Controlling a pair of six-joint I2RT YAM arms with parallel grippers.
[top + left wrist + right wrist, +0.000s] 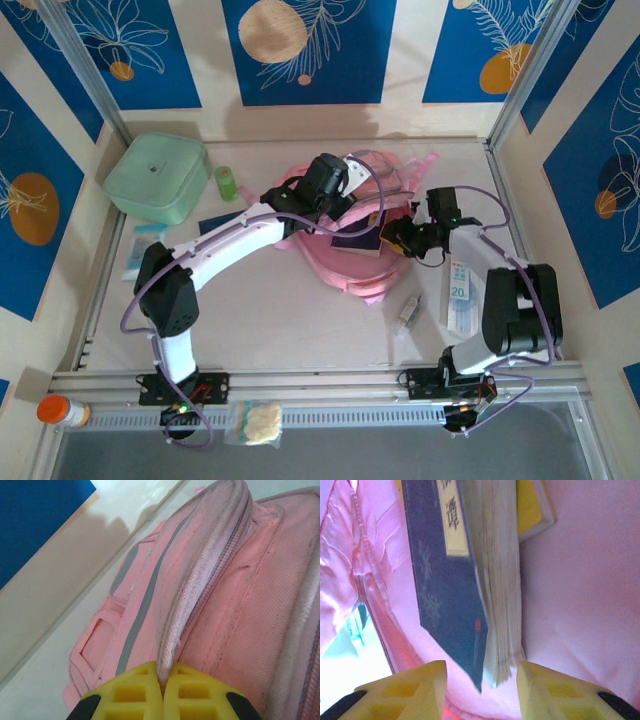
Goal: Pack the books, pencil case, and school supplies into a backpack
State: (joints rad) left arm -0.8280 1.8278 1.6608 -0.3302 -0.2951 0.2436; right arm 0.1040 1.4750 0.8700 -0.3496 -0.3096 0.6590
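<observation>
Top: backpack (350,278) mid-worktop (300,330), navy book (355,243) in its mouth, clear-grey piece (407,311) and white-blue packet (459,295) loose outside; left wrist: my left pincer (162,692) clamped on the backpack rim; right wrist: my right pincer (481,667) jaws apart, gripping nothing, navy book and yellow book (532,505) inside, so roughly halfway by my read.

Top view evenly bright; a soft shadow lies on the wall (330,125) behind the backpack (345,278). Right wrist view: white blown-out glare left of the backpack's lining, near fabric blurred.
</observation>
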